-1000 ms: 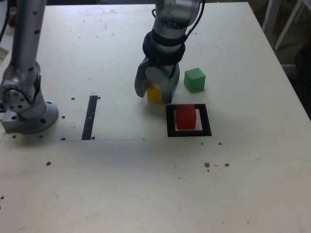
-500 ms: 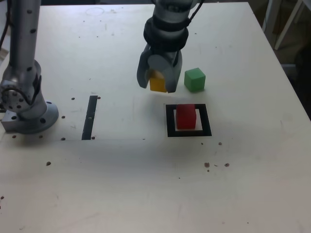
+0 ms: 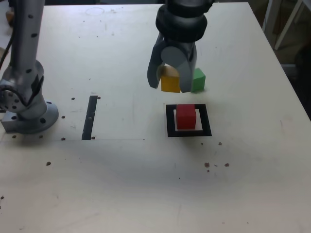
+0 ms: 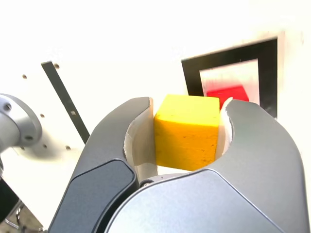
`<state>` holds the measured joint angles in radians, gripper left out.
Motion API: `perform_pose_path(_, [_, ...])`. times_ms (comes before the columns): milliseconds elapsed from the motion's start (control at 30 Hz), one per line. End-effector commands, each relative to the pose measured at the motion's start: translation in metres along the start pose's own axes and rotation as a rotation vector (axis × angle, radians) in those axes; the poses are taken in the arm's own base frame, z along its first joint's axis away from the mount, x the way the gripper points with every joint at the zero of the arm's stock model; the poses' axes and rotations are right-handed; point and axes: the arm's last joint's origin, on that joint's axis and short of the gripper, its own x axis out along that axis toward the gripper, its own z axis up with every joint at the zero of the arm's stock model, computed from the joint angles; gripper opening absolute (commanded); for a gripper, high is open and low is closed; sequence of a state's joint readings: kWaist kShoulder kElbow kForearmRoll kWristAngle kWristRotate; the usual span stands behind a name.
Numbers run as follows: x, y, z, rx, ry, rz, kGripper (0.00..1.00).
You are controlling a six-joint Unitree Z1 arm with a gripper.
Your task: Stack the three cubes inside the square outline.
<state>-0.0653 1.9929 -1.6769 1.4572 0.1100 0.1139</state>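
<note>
My gripper [image 3: 170, 85] is shut on the yellow cube [image 3: 170, 83], holding it off the table just behind the square outline [image 3: 189, 120]. In the wrist view the yellow cube [image 4: 186, 132] sits squeezed between the two grey fingers [image 4: 121, 141]. The red cube [image 3: 185, 117] stands inside the black square outline, seen blurred in the wrist view as a red cube [image 4: 224, 93] within the outline [image 4: 192, 77]. The green cube [image 3: 198, 80] rests on the table behind the outline, partly covered by the gripper.
A straight black tape strip [image 3: 90, 117] lies on the table at the exterior view's left. The arm's grey base [image 3: 26, 104] stands at the far left. Chair legs [image 3: 284, 22] show beyond the table's right edge.
The gripper has lifted the yellow cube off the table and carried it toward the exterior view's right, closer to the green cube and the outline.
</note>
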Motion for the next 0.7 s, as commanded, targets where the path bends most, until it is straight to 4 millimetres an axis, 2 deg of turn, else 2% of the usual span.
perform_pose_path(0, [0.003, -0.001, 0.007, -0.010, 0.009, -0.010, 0.31])
perform_pose_path(300, [0.010, -0.007, 0.025, -0.054, 0.012, -0.037, 0.31])
perform_pose_path(667, [0.015, -0.013, 0.037, -0.048, 0.015, -0.060, 0.31])
